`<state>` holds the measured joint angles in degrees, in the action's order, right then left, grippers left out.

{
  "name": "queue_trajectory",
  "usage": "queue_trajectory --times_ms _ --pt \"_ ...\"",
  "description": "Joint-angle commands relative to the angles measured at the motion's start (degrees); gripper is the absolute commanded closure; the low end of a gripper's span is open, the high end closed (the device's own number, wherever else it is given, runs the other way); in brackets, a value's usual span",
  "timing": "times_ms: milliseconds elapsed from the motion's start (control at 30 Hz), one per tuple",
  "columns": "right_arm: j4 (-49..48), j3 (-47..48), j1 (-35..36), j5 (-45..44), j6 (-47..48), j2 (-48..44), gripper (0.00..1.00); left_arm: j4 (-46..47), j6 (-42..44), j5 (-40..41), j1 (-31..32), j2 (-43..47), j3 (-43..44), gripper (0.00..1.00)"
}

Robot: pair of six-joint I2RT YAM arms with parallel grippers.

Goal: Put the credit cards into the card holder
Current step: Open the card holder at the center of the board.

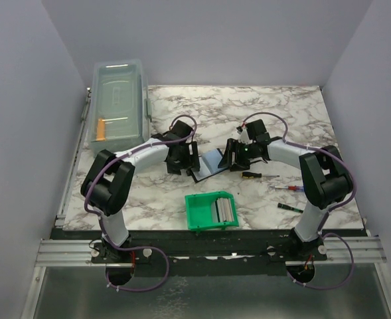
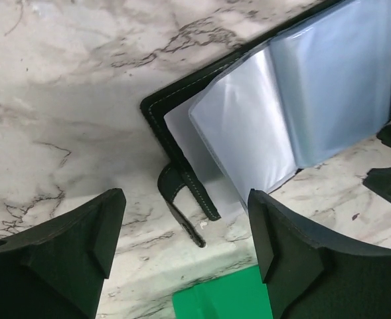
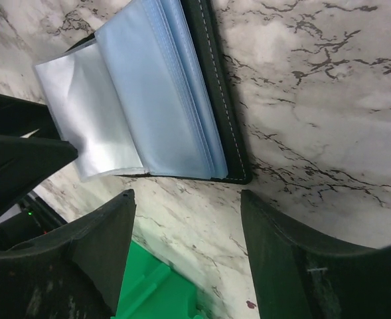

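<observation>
The card holder (image 1: 208, 161) lies open on the marble table between my two grippers, black outside with clear blue-grey sleeves fanned up (image 2: 301, 100) (image 3: 162, 100). Its strap (image 2: 182, 206) curls onto the table at the near-left corner. My left gripper (image 1: 182, 159) (image 2: 185, 226) hovers just left of the holder, open and holding nothing. On the holder's right side my right gripper (image 1: 236, 156) (image 3: 188, 219) is also open, with only bare table between its fingers. The credit cards (image 1: 225, 209) sit stacked in the green bin (image 1: 198, 212), nearer the arm bases.
A clear lidded box (image 1: 119, 103) with an orange item inside stands at the back left. Three screwdrivers (image 1: 258, 175) (image 1: 289, 189) (image 1: 289, 207) lie to the right. The green bin's corner shows under both wrists (image 2: 222, 299) (image 3: 149, 292).
</observation>
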<state>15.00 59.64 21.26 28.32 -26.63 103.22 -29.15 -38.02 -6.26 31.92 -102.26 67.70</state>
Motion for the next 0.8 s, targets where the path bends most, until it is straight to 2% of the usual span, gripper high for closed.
queue_trajectory --times_ms 0,100,300,433,533,633,700,767 --pt "-6.7 -2.1 -0.2 3.7 -4.6 -0.5 0.35 2.3 -2.1 1.8 0.1 0.8 -2.0 0.21" --pt "-10.5 -3.4 -0.2 4.2 -6.7 0.3 0.40 6.2 -3.6 0.9 -0.3 -0.4 -2.3 0.27" --pt "-18.4 -3.5 -0.2 7.3 -10.2 5.2 0.55 9.1 -3.6 3.9 -2.5 -3.7 -1.5 0.55" --pt "-17.4 1.1 -0.2 4.6 -9.5 8.5 0.59 9.2 -2.4 5.0 -4.6 -7.7 1.7 0.67" --pt "-14.3 5.8 -0.2 2.7 -7.2 11.1 0.59 8.9 -1.5 4.4 -6.3 -10.0 4.9 0.70" --pt "-6.6 9.2 -0.2 -1.6 -3.8 11.5 0.58 8.1 -0.1 5.8 -6.9 -10.1 7.1 0.70" --pt "-0.6 10.5 -0.2 -6.6 -1.6 9.5 0.54 7.6 0.5 5.8 -7.0 -8.9 6.6 0.69" --pt "5.5 10.8 0.0 -12.1 0.6 6.1 0.46 7.6 0.5 4.4 -7.0 -7.2 5.6 0.68"
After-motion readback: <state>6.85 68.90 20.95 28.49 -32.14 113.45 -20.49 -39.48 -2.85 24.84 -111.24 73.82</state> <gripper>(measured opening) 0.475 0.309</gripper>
